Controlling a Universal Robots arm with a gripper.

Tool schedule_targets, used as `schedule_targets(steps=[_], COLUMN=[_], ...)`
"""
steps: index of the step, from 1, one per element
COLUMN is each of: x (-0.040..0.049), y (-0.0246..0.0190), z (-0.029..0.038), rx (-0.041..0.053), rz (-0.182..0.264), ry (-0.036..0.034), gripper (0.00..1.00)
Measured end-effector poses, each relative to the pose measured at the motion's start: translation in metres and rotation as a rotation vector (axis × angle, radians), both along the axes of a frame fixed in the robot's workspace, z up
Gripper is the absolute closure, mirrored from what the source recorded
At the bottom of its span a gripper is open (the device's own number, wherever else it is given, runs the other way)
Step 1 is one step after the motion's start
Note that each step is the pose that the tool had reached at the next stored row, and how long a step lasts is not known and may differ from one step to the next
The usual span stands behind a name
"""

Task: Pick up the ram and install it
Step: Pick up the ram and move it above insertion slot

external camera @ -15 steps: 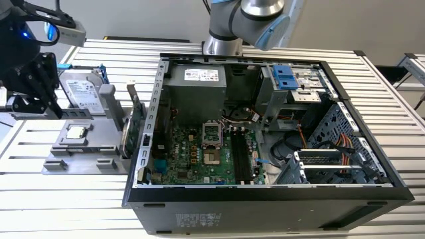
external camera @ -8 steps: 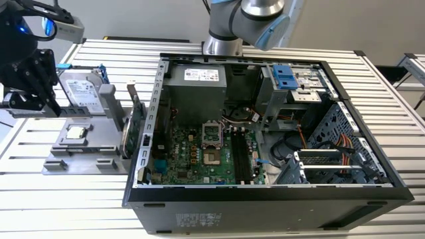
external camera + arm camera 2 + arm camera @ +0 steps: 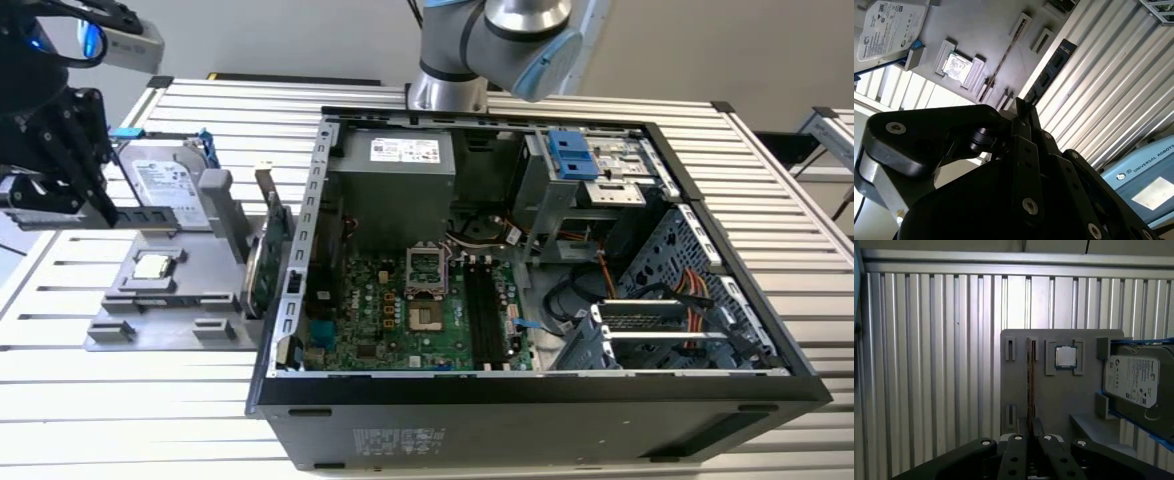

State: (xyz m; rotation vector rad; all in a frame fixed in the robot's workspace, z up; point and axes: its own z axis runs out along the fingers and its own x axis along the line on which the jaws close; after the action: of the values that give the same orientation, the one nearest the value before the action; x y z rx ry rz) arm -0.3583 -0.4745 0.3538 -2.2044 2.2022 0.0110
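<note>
The ram [image 3: 1030,375] is a thin stick seen edge-on, held in my gripper's fingertips above the grey holder [image 3: 1054,400] beside the table's slats. In the second wrist view the ram [image 3: 1004,56] runs as a dark strip across the table's slats. My black gripper [image 3: 1032,432] holds it by the stick's near end, with its fingertips [image 3: 1023,107] drawn together on it. In the exterior view the gripper [image 3: 60,200] is high at the left, over the holder [image 3: 120,330].
On the holder sit a processor chip [image 3: 1065,356], a silver hard drive [image 3: 1134,380] in a blue frame and a green expansion card [image 3: 274,250]. The open computer case [image 3: 534,390] shows its motherboard [image 3: 400,310] and dark memory slots [image 3: 481,315]. The arm's base [image 3: 447,90] rises behind the case.
</note>
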Motion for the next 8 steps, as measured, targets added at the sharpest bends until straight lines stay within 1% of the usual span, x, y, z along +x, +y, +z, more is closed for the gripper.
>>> schedule_targets(steps=[8], x=[-0.0001], y=[0.0001], z=[0.0093], rx=[0.0006], rz=[-0.001], ry=[0.0001], gripper=[1.0])
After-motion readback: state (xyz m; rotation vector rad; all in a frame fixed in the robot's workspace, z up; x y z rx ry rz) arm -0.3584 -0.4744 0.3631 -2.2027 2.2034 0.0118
